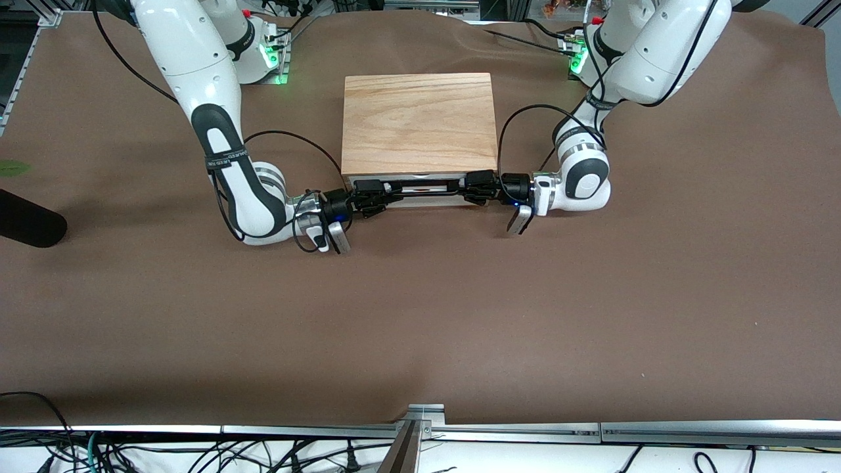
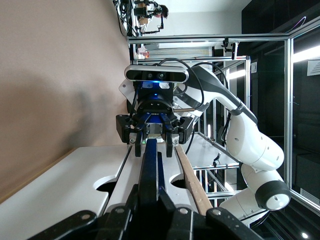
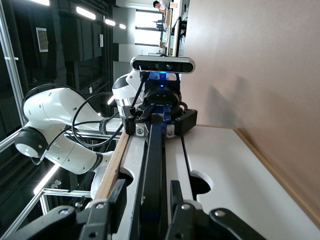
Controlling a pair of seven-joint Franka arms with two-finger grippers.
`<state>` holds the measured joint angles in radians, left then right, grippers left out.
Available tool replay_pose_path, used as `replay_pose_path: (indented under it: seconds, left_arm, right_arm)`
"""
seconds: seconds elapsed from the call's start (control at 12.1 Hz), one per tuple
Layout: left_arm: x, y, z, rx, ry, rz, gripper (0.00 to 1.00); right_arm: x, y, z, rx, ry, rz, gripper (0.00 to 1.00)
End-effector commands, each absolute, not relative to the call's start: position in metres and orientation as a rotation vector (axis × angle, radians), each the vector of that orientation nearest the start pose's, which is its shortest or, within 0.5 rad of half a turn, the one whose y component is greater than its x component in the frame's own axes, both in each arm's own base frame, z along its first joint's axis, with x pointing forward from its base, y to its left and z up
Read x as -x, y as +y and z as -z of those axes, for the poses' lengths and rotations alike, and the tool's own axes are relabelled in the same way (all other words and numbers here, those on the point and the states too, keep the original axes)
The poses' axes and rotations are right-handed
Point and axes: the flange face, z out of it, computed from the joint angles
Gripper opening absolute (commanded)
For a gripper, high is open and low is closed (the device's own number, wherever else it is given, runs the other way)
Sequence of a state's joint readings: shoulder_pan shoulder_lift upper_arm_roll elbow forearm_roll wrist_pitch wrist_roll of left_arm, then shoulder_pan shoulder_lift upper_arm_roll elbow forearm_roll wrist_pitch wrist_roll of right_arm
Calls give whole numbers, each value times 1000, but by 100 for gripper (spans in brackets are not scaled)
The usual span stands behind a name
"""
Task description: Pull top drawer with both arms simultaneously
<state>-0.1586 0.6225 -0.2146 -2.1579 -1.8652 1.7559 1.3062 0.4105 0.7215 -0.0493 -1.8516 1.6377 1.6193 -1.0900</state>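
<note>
The light-wood cabinet [image 1: 418, 121] stands mid-table between the arms. The top drawer's white front [image 1: 427, 200] faces the front camera and carries the black bar handle [image 1: 427, 190]. My left gripper [image 1: 474, 187] is at the handle's end toward the left arm. In the left wrist view it [image 2: 148, 189] is shut on the handle [image 2: 150, 160]. My right gripper [image 1: 378, 196] is at the handle's other end. In the right wrist view it [image 3: 148, 182] is open, one finger on each side of the handle [image 3: 154, 150], with gaps showing.
Brown cloth covers the table [image 1: 420, 315]. A black object [image 1: 26, 225] and a green scrap [image 1: 13, 168] lie at the right arm's end. A metal rail [image 1: 420, 428] runs along the edge nearest the front camera.
</note>
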Motion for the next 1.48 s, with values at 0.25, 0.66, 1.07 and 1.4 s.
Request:
replay_pose_path:
  seconds: [0.25,0.66,1.07,1.4]
  left_arm:
    - [-446,-289,-126,-1539,-53,-28,0]
    - [-446,-289,-126,-1539,-53,-28,0]
    - [-446,-289,-125,-1539,-52,-27,0]
    - [-446,-289,-123,-1541,-57,-31,0]
  right_arm:
    - [-530,299,-152,1568,-310,-115,32]
    - [-527,302,-151,1567,-312,-122,24]
    - [-525,305,-151,1566,-312,-124,11]
    - [-529,305,-152,1572,-303,-119,2]
